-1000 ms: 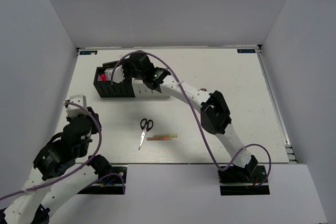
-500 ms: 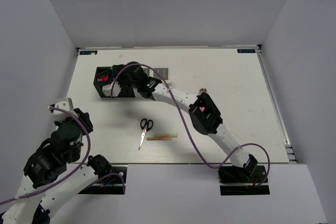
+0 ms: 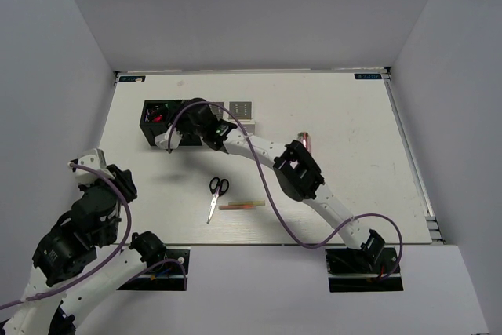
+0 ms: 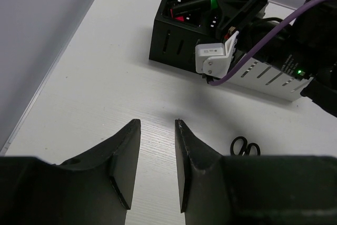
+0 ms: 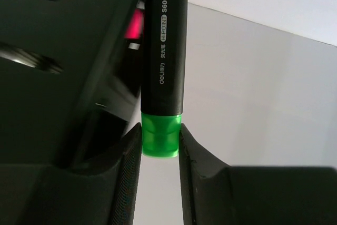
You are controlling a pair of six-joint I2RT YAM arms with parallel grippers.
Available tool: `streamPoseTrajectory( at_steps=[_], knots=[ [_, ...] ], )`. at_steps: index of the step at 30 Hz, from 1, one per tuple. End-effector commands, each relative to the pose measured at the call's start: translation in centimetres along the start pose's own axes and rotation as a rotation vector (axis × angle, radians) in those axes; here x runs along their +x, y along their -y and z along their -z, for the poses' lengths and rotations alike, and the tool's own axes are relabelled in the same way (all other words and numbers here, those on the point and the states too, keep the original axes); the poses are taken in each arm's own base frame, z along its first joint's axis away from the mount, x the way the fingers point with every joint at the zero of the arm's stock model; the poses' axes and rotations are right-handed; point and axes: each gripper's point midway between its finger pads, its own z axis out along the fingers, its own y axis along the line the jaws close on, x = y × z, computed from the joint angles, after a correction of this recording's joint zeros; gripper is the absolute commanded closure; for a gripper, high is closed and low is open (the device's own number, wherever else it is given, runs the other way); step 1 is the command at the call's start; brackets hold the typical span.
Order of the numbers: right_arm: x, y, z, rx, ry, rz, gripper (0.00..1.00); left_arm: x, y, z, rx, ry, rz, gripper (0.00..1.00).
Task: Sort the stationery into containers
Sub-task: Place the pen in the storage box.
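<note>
One item in hand: right fingers (image 5: 126, 172) pinch the green-capped highlighter (image 5: 164, 51) by its cap, barrel sticking out past the tips, above the black containers (image 4: 167, 51) at the row's left end; which cube exactly, can't tell. Looks like the drop-off step. Next move probably needs the barrel lined up over an opening, then a release. Left fingers (image 4: 124, 156) narrowly parted, holding nothing, high over the counter (image 3: 345, 178) at its near-left. Scissors (image 3: 215, 195) and yellow-orange sticks (image 3: 241, 205) lie just beside each other mid-counter, pink tube (image 3: 305, 141) well apart on the right, all unsorted.

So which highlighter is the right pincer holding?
The green-capped highlighter, gripped by its cap in the right pincer; the pink one sits inside the black cube.
</note>
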Motion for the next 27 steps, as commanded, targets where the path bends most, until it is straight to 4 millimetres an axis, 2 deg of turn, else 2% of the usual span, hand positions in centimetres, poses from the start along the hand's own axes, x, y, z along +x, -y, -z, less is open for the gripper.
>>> streamPoseTrajectory(
  at_steps=[1, 7, 15, 17, 18, 19, 21, 26, 27],
  knots=[
    [1.0, 2.6, 0.0, 0.067, -0.049, 0.095, 1.00, 0.3, -0.2, 0.0, -0.003, -0.006, -0.010, 0.57],
    [2.0, 2.4, 0.1, 0.073, -0.096, 0.115, 1.00, 0.4, -0.1, 0.0, 0.001, -0.007, -0.012, 0.57],
    [1.0, 2.1, 0.0, 0.092, -0.073, 0.145, 1.00, 0.5, -0.4, 0.1, -0.001, -0.009, -0.005, 0.57],
    [1.0, 2.5, 0.1, 0.101, -0.073, 0.150, 0.91, 0.4, -0.5, 0.3, -0.001, -0.007, -0.001, 0.57],
    [1.0, 2.0, 0.0, 0.091, -0.072, 0.149, 0.85, 0.5, -0.5, 0.3, -0.001, -0.009, -0.005, 0.57],
    [0.4, 2.6, 0.1, 0.103, -0.041, 0.153, 0.83, 0.6, -0.5, 0.3, -0.001, -0.011, -0.004, 0.57],
    [0.0, 1.7, -0.1, 0.087, -0.027, 0.159, 0.81, 0.6, -0.8, 0.4, -0.004, -0.010, -0.003, 0.57],
    [-0.1, 2.0, 0.0, 0.091, -0.021, 0.172, 0.76, 0.7, -1.0, 0.5, -0.004, -0.007, 0.007, 0.57],
    [-0.3, 1.2, -0.1, 0.077, -0.010, 0.169, 0.76, 0.7, -1.0, 0.6, -0.003, -0.006, 0.013, 0.57]
  ],
)
